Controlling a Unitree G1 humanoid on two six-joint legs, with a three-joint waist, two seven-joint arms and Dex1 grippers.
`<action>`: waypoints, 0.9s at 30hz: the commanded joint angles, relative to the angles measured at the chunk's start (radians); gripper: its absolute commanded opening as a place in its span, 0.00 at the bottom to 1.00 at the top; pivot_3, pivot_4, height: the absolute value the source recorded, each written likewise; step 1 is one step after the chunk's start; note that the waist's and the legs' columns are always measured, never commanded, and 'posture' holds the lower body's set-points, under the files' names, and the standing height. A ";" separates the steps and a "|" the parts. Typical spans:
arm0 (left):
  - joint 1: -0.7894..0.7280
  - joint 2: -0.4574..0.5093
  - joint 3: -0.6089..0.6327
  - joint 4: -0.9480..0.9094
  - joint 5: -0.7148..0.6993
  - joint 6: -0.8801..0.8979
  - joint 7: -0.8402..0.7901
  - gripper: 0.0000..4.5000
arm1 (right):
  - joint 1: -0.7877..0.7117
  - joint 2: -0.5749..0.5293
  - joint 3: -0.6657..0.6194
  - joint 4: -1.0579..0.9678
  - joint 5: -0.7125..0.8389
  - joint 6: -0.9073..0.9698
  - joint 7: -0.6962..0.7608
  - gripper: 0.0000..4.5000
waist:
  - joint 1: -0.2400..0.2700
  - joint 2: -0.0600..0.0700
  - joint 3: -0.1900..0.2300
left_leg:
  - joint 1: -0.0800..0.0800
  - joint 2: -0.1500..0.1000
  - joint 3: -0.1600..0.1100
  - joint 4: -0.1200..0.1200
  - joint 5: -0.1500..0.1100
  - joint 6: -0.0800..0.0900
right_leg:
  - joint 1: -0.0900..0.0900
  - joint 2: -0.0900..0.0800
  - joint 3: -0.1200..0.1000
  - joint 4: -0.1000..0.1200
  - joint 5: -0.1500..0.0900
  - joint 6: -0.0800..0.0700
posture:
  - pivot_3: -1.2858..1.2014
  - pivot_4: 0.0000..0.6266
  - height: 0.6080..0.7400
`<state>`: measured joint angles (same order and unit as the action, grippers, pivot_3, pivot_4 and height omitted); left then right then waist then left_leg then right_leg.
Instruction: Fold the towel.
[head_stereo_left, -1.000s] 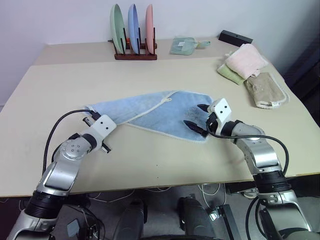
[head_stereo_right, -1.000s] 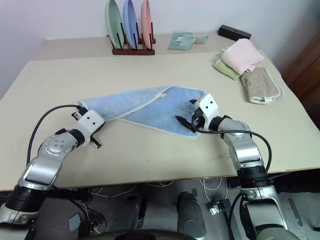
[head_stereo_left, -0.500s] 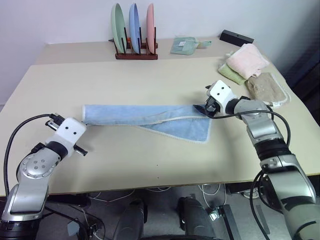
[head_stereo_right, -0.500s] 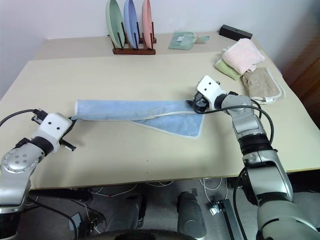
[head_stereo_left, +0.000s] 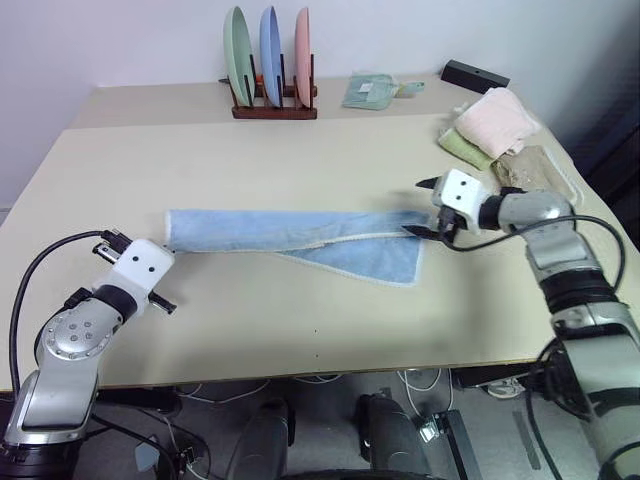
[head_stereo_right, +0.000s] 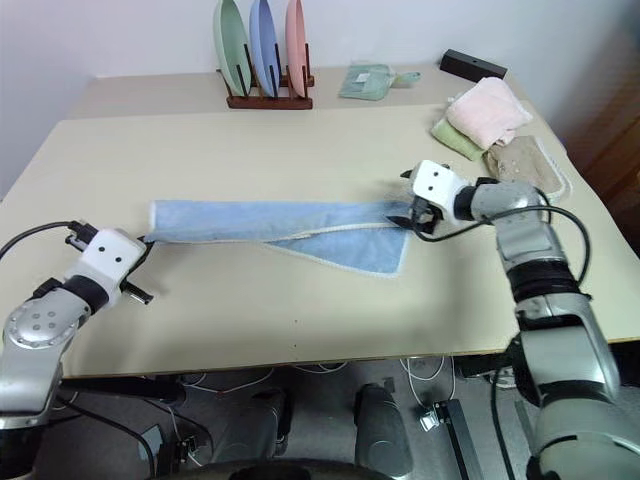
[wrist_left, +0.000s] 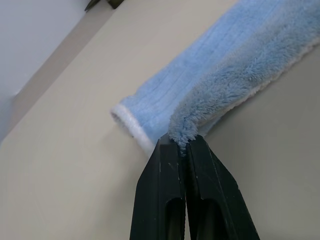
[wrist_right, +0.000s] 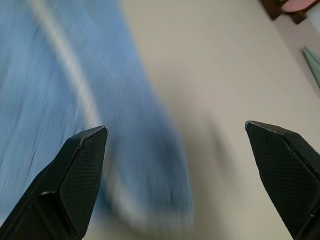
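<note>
Beige laminate table (head_stereo_left: 300, 330), broad and matte, set against a pale wall; largest item, carrying everything listed below.

Towel (head_stereo_left: 290, 232): light blue terry with a whitish hem, drawn out in a long narrow band across the table between the two grippers, one layer doubled over lengthwise, a lower flap spreading out toward the right gripper's end. Judged state of the task: one rough lengthwise fold is in; the edges are not squared and the cross folds are left to do.

Left gripper (wrist_left: 182, 150): fingers clamped on the towel's near corner, a tuft of pile pinched between the tips, the rest of the band running away from it across the table.

Right gripper (head_stereo_left: 425, 207): fingers spread wide, holding nothing, poised over the towel's far end, apparently just clear of the cloth.

Stack of folded towels (head_stereo_left: 492, 122), pink over green, with a beige one (head_stereo_left: 538, 168) alongside: beyond the right gripper, well apart from the blue towel.

Plate rack (head_stereo_left: 272, 108) with green, blue and pink plates: at the table's back, far from both grippers.

Small teal dustpan (head_stereo_left: 368, 91) and a black box (head_stereo_left: 474, 75): back edge, beyond the right gripper.
</note>
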<state>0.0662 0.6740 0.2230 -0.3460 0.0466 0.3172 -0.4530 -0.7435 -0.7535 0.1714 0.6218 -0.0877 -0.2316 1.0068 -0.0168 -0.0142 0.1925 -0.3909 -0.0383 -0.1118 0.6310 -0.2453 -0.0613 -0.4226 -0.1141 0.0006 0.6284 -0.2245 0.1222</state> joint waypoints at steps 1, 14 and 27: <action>-0.014 0.006 0.007 0.003 0.004 -0.026 -0.001 0.00 | 0.012 -0.010 0.008 -0.036 -0.053 -0.043 -0.049 1.00 | -0.008 0.000 0.000 | 0.000 0.000 0.000 0.000 0.000 0.000 | 0.000 0.000 0.000 0.000 0.000 0.000 | 0.52 0.24 1.00; -0.023 0.005 -0.011 0.040 0.005 -0.057 -0.007 0.00 | -0.028 0.055 0.048 0.110 -0.200 -0.161 -0.293 1.00 | -0.025 0.000 0.000 | 0.000 0.000 0.000 0.000 0.000 0.000 | 0.000 0.000 0.000 0.000 0.000 0.000 | 0.52 0.24 1.00; -0.014 0.006 -0.011 -0.002 0.009 -0.022 -0.012 0.00 | -0.033 -0.004 -0.006 -0.010 -0.069 -0.120 -0.114 1.00 | -0.025 0.000 0.000 | 0.000 0.000 0.000 0.000 0.000 0.000 | 0.000 0.000 0.000 0.000 0.000 0.000 | 0.52 0.24 1.00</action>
<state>0.0573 0.6717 0.2069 -0.3107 0.0497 0.2969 -0.4625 -0.7631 -0.7427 0.2031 0.6819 -0.2048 -0.3640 0.8632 -0.0413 -0.0138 0.1927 -0.3908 -0.0382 -0.1118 0.6308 -0.2452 -0.0613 -0.4227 -0.1142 0.0008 0.6288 -0.2245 0.1221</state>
